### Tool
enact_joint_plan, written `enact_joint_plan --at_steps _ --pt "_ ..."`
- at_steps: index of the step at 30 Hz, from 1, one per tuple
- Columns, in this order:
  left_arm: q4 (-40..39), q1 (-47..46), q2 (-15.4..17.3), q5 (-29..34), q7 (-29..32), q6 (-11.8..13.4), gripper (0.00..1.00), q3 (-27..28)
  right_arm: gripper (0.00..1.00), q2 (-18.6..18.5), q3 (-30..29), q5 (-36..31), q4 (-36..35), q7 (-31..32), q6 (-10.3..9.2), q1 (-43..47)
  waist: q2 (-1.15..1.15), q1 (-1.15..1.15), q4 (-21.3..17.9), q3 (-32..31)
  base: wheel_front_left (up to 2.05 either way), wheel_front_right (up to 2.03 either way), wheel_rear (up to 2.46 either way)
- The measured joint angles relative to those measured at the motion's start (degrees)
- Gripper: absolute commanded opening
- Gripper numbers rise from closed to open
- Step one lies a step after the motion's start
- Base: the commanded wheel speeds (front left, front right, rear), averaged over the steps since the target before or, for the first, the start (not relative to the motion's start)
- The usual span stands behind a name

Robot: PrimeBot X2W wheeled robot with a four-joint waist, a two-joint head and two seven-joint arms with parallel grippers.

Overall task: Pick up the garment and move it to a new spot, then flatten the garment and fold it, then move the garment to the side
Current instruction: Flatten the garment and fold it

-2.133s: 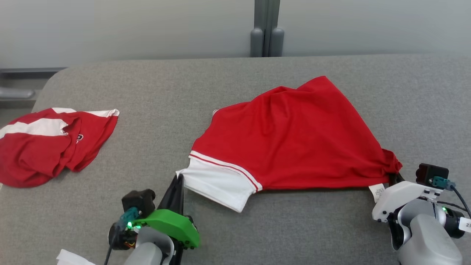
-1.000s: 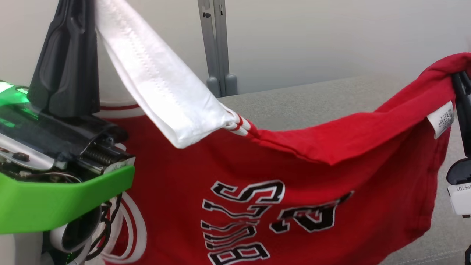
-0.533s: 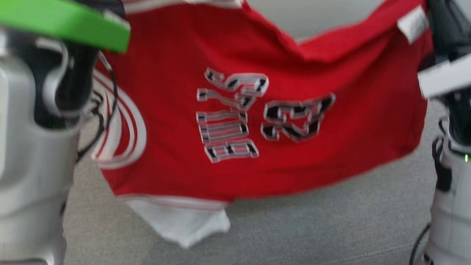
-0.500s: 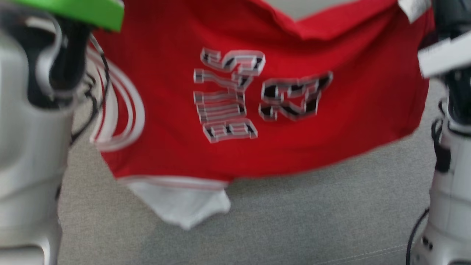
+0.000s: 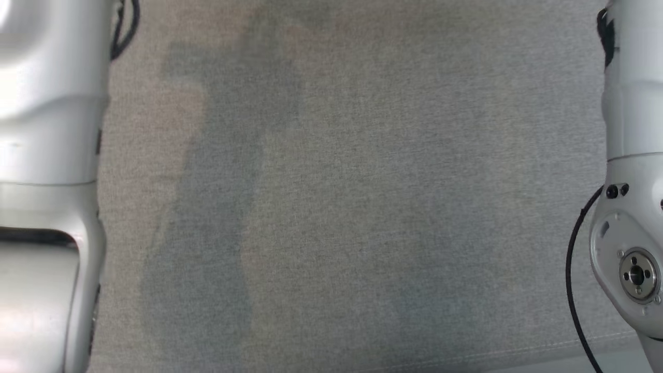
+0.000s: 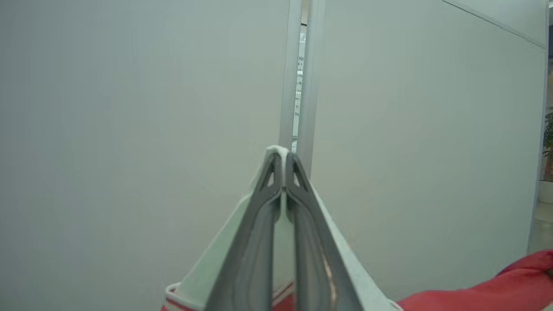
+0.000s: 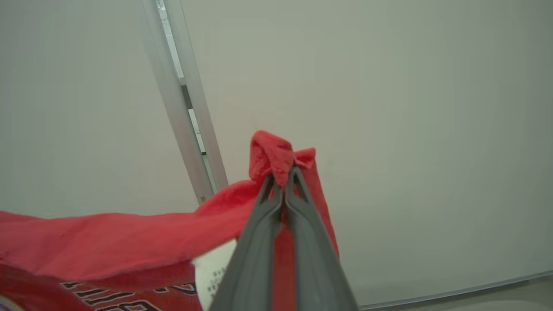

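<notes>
Left wrist view looks along the left pincer [image 6: 283,162], its two fingers pressed together on the white sleeve [image 6: 207,263] of the garment [image 6: 497,293]; a nub of white cloth peeks out at 12 o'clock above the tips, and red cloth trails off toward 4 o'clock; right wrist view has the right pincer [image 7: 283,175] pinching a bunched red corner, the lettered body sagging away to 8 o'clock and a white label [image 7: 211,272] hanging just beside the fingers; both pincers point at a pale wall [image 7: 410,129], so the garment hangs in the air between two well-separated grips, probably so that its own weight opens it out before it is laid down; head view looks down on the grey surface [image 5: 336,207], one forearm [image 5: 46,129] at 9 o'clock and the other forearm [image 5: 634,93] at 3 o'clock, a soft shadow [image 5: 222,155] between them marking a likely landing spot.
</notes>
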Motion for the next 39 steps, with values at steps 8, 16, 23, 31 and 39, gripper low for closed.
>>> enact_joint_plan --at_steps 8,16,23,31,39 --pt "2.3 11.3 -1.8 -0.8 -0.9 -3.2 0.0 1.1 0.0 -0.1 -1.3 -5.2 14.6 -7.5 0.0 3.9 0.0 0.01 2.8 8.6 0.0 0.0 0.0" --pt "-2.6 21.8 -1.7 -1.5 -1.1 -5.0 0.0 6.1 0.0 -0.7 -0.7 -4.4 18.9 -8.8 0.0 6.2 0.0 0.0 4.4 10.4 0.0 0.0 0.0" --pt "-9.9 33.0 -1.3 -2.1 -1.1 -5.7 0.0 8.6 0.0 -0.5 3.4 0.9 15.4 -9.0 0.0 13.7 0.0 -0.01 3.8 6.1 0.0 0.0 0.0" --pt "-22.7 55.0 -1.4 -4.7 -1.1 -6.1 0.0 8.7 0.0 -1.0 8.6 12.5 1.4 -9.0 0.02 33.5 0.0 -0.02 2.8 -3.8 0.0 0.0 0.0" --pt "-37.6 74.6 -1.2 -6.7 3.3 -3.0 0.0 7.2 0.0 -2.0 8.1 18.8 -17.4 -2.5 0.02 54.2 0.0 -0.02 2.7 -12.9 0.0 0.0 0.0"
